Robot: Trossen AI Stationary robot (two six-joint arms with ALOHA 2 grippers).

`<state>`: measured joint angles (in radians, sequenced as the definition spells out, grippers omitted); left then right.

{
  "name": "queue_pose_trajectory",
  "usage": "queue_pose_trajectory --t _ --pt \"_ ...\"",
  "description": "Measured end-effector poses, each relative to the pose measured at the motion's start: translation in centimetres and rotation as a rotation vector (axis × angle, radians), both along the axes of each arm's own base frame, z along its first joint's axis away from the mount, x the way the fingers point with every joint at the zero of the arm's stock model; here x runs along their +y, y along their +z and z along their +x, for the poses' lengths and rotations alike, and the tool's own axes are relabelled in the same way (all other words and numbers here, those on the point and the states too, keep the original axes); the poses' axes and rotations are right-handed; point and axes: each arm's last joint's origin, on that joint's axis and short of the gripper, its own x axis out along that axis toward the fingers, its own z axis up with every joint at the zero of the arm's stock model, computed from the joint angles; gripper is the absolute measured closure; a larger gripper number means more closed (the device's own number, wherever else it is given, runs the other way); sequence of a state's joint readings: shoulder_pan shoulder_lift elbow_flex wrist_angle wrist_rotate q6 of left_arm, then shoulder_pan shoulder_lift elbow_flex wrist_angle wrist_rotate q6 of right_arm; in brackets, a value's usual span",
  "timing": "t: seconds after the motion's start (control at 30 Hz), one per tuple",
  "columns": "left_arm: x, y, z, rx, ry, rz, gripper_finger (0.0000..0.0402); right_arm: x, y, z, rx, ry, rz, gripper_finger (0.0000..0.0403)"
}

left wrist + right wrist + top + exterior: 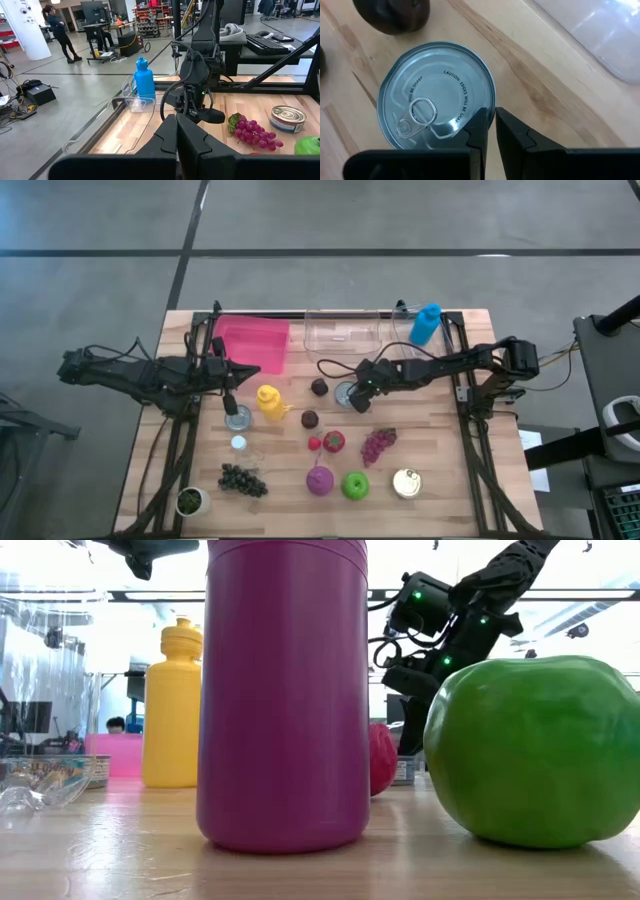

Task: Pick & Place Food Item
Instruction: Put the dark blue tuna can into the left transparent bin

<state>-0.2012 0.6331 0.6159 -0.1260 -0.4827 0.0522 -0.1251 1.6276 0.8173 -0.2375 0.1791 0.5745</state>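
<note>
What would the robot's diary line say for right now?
right claw: shut, over tin can | left claw: shut, by yellow bottle | tin can held by rim

grey floor (400, 215), white pillar (31, 30), desk w/ keyboard (267, 42)

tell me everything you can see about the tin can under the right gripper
The tin can is a low round can with a silvery metal lid, a pull ring lying flat on it and a printed caution about sharp edges. It stands upright and unopened on the wooden table, near the middle, beside a dark round fruit. The right gripper pinches its rim with fingers nearly together. Its side wall and label are hidden.
</note>
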Motion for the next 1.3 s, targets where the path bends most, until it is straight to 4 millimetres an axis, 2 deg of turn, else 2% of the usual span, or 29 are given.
queue_pose_trajectory --t 1.3 --pt "0.0 -0.5 0.1 0.018 -0.001 0.003 0.04 1.2 0.9 -1.0 0.102 -0.027 0.039 0.0372"
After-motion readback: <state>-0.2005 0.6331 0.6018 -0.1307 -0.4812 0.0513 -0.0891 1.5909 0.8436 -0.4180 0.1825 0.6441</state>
